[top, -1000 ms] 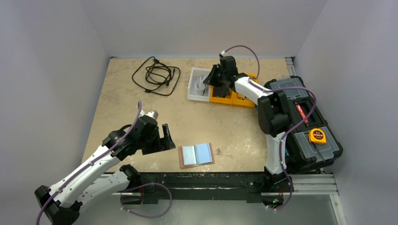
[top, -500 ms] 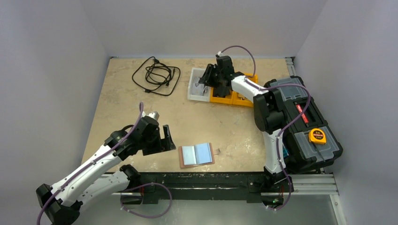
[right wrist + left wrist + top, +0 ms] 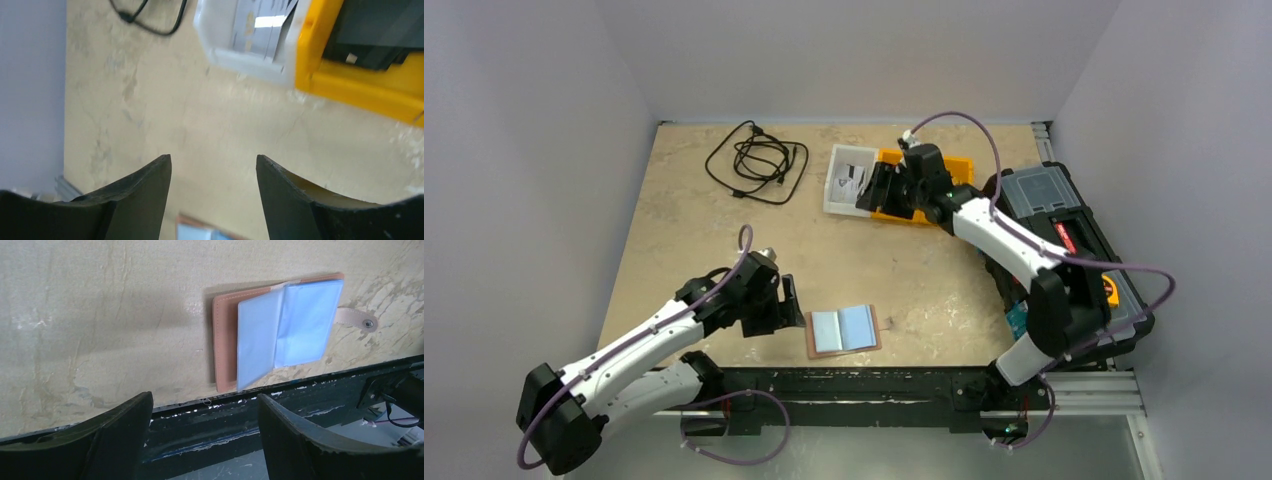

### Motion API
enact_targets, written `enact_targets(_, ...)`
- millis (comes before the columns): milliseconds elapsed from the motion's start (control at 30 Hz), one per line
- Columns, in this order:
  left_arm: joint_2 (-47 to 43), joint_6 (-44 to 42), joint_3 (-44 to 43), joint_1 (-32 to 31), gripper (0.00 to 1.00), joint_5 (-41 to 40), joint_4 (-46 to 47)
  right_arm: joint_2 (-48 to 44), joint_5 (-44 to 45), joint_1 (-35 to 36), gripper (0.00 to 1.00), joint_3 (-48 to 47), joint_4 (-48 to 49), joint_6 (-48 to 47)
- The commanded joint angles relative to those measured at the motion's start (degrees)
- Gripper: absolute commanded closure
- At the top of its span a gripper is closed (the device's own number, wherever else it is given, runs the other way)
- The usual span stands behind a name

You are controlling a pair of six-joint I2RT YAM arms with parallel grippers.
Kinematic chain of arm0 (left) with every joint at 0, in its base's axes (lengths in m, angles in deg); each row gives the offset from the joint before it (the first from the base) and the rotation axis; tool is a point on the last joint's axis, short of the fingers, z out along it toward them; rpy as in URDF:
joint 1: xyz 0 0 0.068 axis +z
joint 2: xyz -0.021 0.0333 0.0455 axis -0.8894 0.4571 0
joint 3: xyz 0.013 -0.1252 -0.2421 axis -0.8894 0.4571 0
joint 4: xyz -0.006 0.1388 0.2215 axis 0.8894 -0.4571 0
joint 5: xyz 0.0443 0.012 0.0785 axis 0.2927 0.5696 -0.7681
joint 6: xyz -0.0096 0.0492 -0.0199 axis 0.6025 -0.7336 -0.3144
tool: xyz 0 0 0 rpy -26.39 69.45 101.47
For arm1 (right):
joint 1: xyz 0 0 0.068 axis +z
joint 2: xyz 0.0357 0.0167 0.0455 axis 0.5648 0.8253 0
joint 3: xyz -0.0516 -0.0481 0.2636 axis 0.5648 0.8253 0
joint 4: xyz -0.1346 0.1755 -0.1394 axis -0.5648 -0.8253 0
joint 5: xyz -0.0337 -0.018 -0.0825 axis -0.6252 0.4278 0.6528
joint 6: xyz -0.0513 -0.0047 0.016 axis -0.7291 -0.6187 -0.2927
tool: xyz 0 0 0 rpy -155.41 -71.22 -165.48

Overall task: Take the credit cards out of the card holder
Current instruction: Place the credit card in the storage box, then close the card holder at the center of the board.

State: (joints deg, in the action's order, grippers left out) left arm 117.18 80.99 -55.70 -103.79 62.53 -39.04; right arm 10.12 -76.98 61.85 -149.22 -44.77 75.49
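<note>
The reddish-brown card holder (image 3: 842, 331) lies open near the table's front edge, its strap to the right. Light blue plastic sleeves lie inside it. In the left wrist view the card holder (image 3: 225, 350) and blue plastic sleeves (image 3: 300, 325) lie just ahead. My left gripper (image 3: 790, 305) hovers just left of the holder, open and empty (image 3: 205, 397). My right gripper (image 3: 876, 188) hangs by the white tray (image 3: 836, 190), open and empty (image 3: 214, 157). A grey-silver card (image 3: 265, 22) lies in that tray (image 3: 220, 50).
Yellow trays (image 3: 954, 165) stand beside the white one, with a black block (image 3: 380, 35) in one. A coiled black cable (image 3: 757, 160) lies at the back left. A black toolbox (image 3: 1064, 250) fills the right side. A dark rail (image 3: 300, 405) runs along the front edge.
My right gripper opened and rose, its arm swinging out to the right. My left gripper moved down beside the card holder.
</note>
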Motion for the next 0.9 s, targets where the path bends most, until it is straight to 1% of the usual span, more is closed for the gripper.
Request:
enact_targets(0,2.7,1.66,2.79,0.19,0.26,4.23,8.84,-11.35,2.8,4.8,0.37,12.35,-0.15,-0.95)
enact_targets(167,5.46,2.18,5.52,0.21,0.26,7.69,15.44,-21.61,5.74,11.06,0.36,25.7,-0.11,1.67)
enact_targets(267,7.34,2.25,6.06,0.16,0.26,8.67,17.43,-26.09,8.1,14.3,0.36,30.84,-0.86,2.9)
enact_targets(400,10.52,2.47,7.0,0.21,0.26,10.35,20.99,-28.59,10.07,18.76,0.35,35.55,-1.64,4.75)
enact_targets(567,13.78,3.16,8.19,0.21,0.26,11.59,24.4,-29.78,10.67,20.11,0.36,40.5,-0.25,6.38)
enact_targets(733,15.76,3.67,8.48,0.12,0.26,12.14,25.66,-28.6,11.85,21.29,0.43,41.63,0.35,6.9)
enact_targets(867,17.13,3.8,8.36,0.12,0.26,12.95,26.88,-27.25,12.52,21.88,0.61,42.18,0.87,7.43)
